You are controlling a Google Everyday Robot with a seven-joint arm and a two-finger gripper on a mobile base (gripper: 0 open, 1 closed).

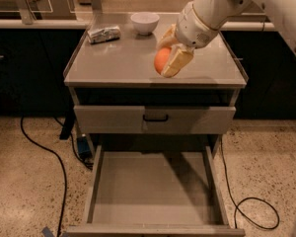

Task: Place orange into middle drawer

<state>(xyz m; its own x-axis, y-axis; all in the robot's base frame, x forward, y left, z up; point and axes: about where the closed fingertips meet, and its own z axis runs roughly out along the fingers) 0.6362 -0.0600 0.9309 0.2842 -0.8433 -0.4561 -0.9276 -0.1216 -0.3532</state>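
The orange (161, 59) is a bright round fruit held between my gripper's tan fingers (176, 61). My gripper (166, 60) is shut on it and holds it above the front part of the grey cabinet top (113, 63), near its front edge. The white arm comes down from the upper right. Below, the middle drawer (153, 191) stands pulled out, wide and shallow with a bare grey floor and low side walls. Above it is a closed drawer front (113, 119) with a dark loop handle (155, 117).
A white bowl (144, 22) and a crumpled silver foil packet (103, 33) sit at the back of the cabinet top. Black cables (44, 152) lie on the speckled floor at left and at right (251, 206). Dark cabinets stand behind on both sides.
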